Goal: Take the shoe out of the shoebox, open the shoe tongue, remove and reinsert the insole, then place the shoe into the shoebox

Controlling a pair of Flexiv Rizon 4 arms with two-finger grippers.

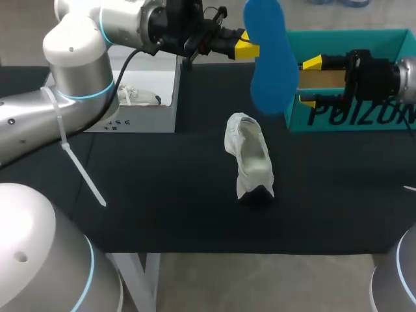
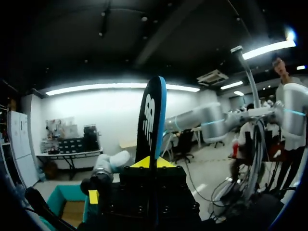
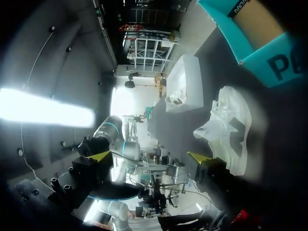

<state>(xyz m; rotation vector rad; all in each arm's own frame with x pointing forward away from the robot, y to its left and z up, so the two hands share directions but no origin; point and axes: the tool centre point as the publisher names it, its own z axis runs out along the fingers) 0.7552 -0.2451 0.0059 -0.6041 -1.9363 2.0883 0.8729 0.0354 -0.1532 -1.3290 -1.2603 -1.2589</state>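
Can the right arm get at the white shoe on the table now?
Probably yes: the right arm has its jaws open and empty by the shoebox, and the shoe lies uncovered on the table. The left arm holds the insole raised, off the shoe.

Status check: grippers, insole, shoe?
Left gripper shut on blue insole, held up over the table. Right gripper open, empty, by teal shoebox. White shoe on table, nothing blocking it.
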